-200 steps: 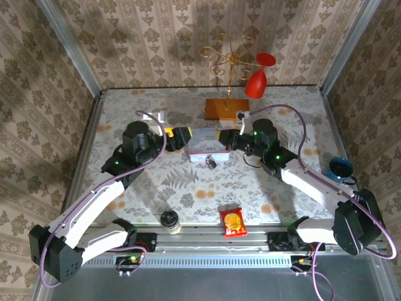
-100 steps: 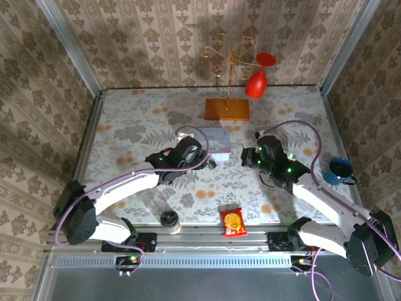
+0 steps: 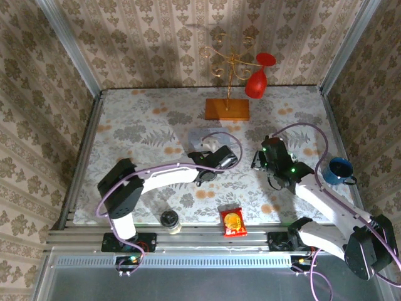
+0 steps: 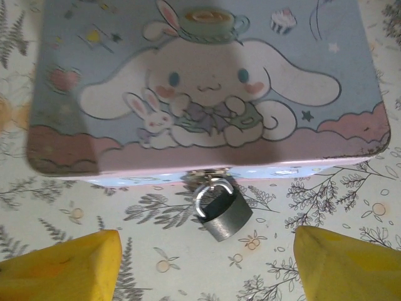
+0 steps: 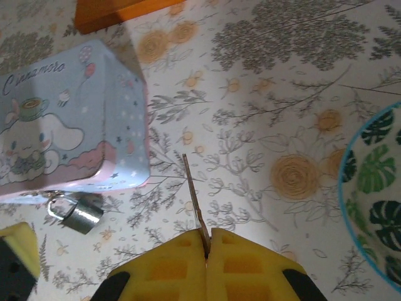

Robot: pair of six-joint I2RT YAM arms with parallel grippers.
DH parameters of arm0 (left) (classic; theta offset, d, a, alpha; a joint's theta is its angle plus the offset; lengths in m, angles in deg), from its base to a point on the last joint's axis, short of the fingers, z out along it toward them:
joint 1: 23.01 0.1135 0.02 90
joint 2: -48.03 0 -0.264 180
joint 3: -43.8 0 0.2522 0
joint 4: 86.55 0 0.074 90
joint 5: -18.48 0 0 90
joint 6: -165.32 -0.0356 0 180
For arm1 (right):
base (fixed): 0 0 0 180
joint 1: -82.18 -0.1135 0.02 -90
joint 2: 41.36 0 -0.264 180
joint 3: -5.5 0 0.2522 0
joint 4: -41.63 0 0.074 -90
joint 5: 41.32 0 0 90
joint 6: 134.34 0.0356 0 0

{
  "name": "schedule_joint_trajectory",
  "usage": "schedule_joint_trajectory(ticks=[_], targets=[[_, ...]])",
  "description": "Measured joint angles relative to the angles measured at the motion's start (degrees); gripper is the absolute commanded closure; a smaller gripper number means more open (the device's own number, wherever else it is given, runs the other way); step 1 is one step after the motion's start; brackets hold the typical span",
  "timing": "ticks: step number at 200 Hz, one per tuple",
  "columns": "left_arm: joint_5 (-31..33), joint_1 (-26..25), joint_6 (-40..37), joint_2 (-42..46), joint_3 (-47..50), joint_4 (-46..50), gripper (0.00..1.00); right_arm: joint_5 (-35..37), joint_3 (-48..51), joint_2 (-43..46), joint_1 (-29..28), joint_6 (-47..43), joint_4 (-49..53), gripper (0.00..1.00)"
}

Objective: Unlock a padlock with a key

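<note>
- The table [image 3: 83, 164] was covered by a pale cloth [image 3: 282, 119] printed with grey ferns and orange flowers.
- Damask wallpaper [image 3: 144, 37] closed the table in on three sides, with metal posts [image 3: 66, 44] in the far corners.
- At the back stood a gold wire stand [image 3: 227, 59] on an orange wooden base [image 3: 227, 108]. A red glass [image 3: 255, 81] hung from it, bowl down.
- A blue cup [image 3: 340, 170] sat near the right edge. A snack packet [image 3: 232, 222] and a small jar [image 3: 170, 220] lay by the near rail [image 3: 207, 241].
- The tin [image 4: 207, 81], pale blue and pink with a cartoon long-eared dog on its lid, lay mid-table.
- The padlock [image 4: 224, 213] lay on the cloth against the tin's front wall, with its shackle through the hasp.
- My left gripper [image 4: 203, 263] hovered just in front of the padlock, its jaws spread wide with nothing between them.
- My right gripper [image 5: 208, 241] was clenched on the key [image 5: 194, 197]. The thin blade pointed out over bare cloth, to the right of the tin and apart from the padlock.
</note>
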Motion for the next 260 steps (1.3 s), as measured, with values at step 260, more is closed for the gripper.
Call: schedule_joint_trajectory(ticks=[260], targets=[[0.4, 2.0, 5.9, -15.0, -9.9, 6.4, 0.52, -5.7, 3.8, 0.2, 6.3, -1.2, -3.5, 1.0]])
